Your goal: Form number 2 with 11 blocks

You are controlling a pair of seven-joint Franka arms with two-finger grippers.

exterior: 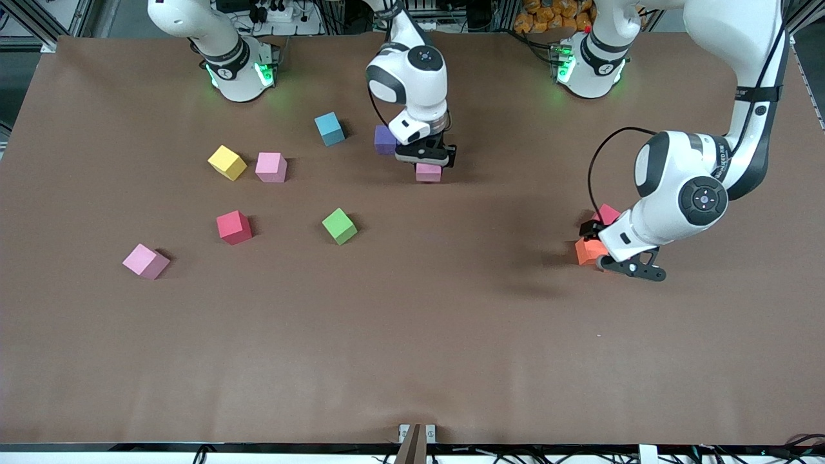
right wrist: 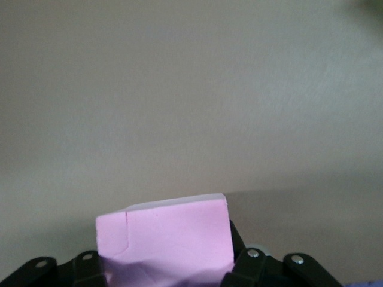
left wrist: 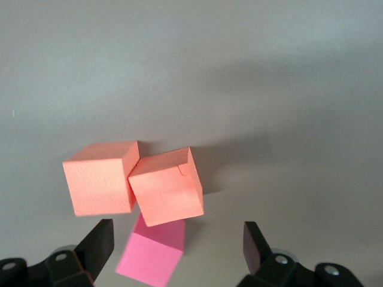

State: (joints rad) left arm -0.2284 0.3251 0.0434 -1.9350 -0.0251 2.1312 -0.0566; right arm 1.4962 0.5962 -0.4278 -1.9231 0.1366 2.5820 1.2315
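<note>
None of the number 2 is standing yet, operator: you are looking at scattered blocks, with no row or column laid. You are seeing the right gripper [exterior: 427, 159] pinching a pink cube [exterior: 428, 172] low over mid-table, just beside a purple cube [exterior: 385, 139]; whether it is lifting or setting down cannot be told. The left gripper [exterior: 628, 265] is hanging with fingers [left wrist: 99, 242] spread over a tight cluster toward the left arm's end: two orange cubes [left wrist: 137, 182] touching each other and a pink cube [exterior: 607, 213] just beside them. Lying loose toward the right arm's end are a light blue cube [exterior: 330, 128], a yellow cube [exterior: 227, 162], a third pink cube [exterior: 271, 167], a red cube [exterior: 234, 227], a green cube [exterior: 339, 225] and a fourth pink cube [exterior: 146, 261]. By my judgement nearly all placing is remaining. The table [exterior: 412, 348] is offering broad bare room nearer the front camera, well away from its edges.
</note>
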